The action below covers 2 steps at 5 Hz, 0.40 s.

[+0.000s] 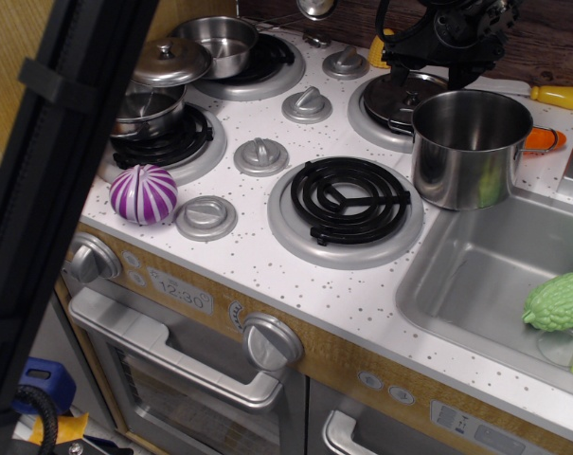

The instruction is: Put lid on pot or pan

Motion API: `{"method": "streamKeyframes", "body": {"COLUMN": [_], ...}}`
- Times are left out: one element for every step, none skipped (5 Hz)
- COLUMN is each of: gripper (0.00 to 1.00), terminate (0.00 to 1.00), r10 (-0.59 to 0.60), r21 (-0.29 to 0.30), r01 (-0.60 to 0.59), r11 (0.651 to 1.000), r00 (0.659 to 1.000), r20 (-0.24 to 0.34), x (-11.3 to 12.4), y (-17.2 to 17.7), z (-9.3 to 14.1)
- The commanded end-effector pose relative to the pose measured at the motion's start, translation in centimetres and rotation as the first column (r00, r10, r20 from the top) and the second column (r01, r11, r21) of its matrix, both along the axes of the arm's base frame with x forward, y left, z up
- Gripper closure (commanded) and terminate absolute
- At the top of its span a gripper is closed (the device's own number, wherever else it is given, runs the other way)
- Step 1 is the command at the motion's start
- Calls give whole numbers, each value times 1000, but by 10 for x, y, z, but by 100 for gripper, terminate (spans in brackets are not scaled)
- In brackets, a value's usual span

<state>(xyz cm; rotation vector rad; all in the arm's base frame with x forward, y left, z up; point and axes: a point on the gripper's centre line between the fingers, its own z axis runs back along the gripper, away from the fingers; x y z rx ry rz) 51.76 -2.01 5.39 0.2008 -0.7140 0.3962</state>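
The lid (402, 102), flat, round and dark-mirrored with a small knob, lies on the back right burner, just behind and left of the tall steel pot (470, 148). The pot stands upright and uncovered at the counter's right, beside the sink. My black gripper (436, 72) hangs just above the lid's back part. Its jaws look spread apart and hold nothing. The lid's far edge shows between the gripper's jaws.
A brighter domed lid (170, 61) leans on a small pot (148, 112) on the left burner. A steel bowl (222, 42) sits on the back left burner. A purple striped ball (144, 193) lies front left. The front burner coil (349, 197) is bare. The sink (475, 275) holds a green toy (561, 301). A yellow-handled tool (557, 96) lies at the back right.
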Motion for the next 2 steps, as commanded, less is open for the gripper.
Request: {"method": "streamKeyframes", "body": {"gripper": [0, 0], "terminate": [0, 0], "r10": [0, -19], "r21": [0, 10], "r01": [0, 19], "r11": [1000, 1000], "r00": [1000, 1000], "r20": [0, 3], "x": [0, 3], "y": [0, 6], "z": [0, 3]}}
